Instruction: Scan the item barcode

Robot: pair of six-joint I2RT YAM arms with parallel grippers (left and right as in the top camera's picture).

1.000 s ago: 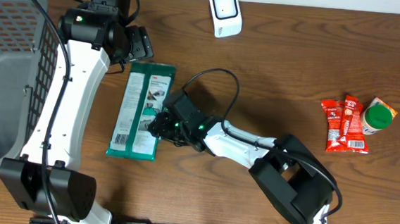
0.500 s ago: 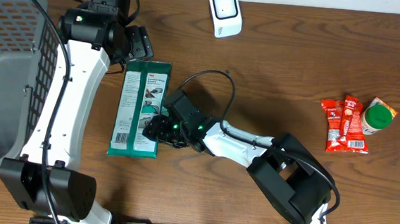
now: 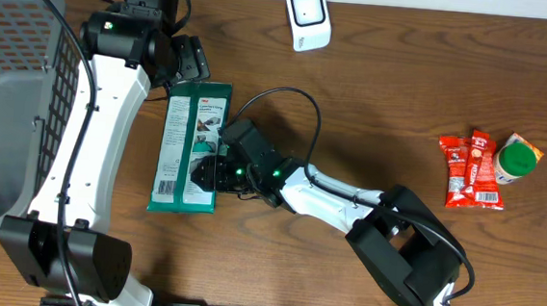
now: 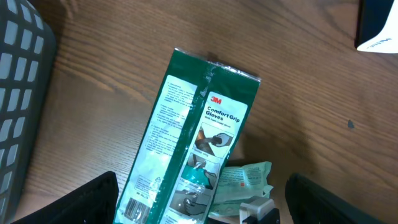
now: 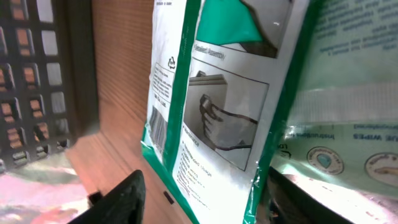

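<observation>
A green 3M glove package (image 3: 189,147) lies flat on the wooden table, its barcode (image 3: 166,186) face up at its near left corner. The barcode (image 4: 134,208) also shows in the left wrist view, and the barcode (image 5: 158,130) in the right wrist view. A pale green wipes packet (image 4: 245,180) lies against the package's right side. My right gripper (image 3: 204,174) is open and straddles the package's right edge (image 5: 261,155); bare wood shows between one finger (image 5: 118,199) and the package. My left gripper (image 3: 191,65) hangs open just beyond the package's far end, holding nothing. The white scanner (image 3: 307,17) stands at the table's back.
A grey mesh basket (image 3: 6,105) fills the left side, close to the left arm. Red sachets (image 3: 470,172) and a green-lidded jar (image 3: 516,160) lie at the far right. The right arm's cable (image 3: 296,102) loops over the table to the right of the package.
The package has slid left and straightened from a tilt. My right gripper moved left along with it and its jaws widened. The left arm has not moved.
</observation>
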